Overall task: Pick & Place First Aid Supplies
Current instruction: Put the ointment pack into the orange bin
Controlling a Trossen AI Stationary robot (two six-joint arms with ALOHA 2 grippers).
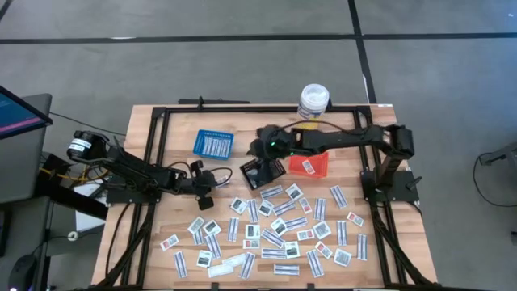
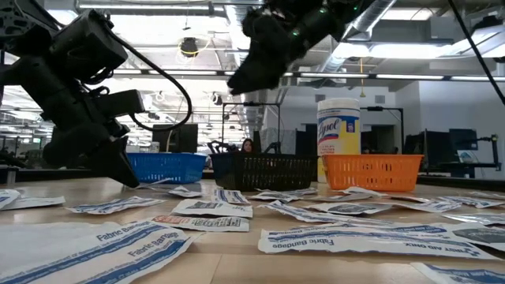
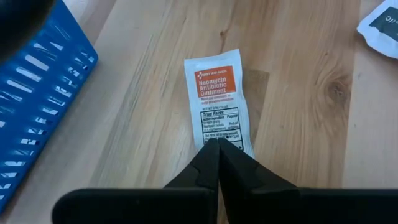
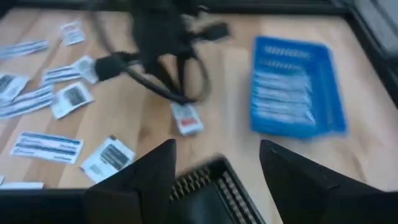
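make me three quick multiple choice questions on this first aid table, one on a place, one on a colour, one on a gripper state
1. Where is the tall white bottle?
A. at the table's far edge
B. inside the blue basket
C. among the packets at the near edge

2. What colour is the band on the ointment packet under the left gripper?
A. green
B. orange
C. purple

3. How do the right gripper's fingers stand?
A. shut tight
B. clamped on the bottle
C. apart, over the black basket

Answers:
1 A, the high view shows it standing beyond the orange basket.
2 B, the left wrist view shows the orange band.
3 C, the right wrist view shows the gap.
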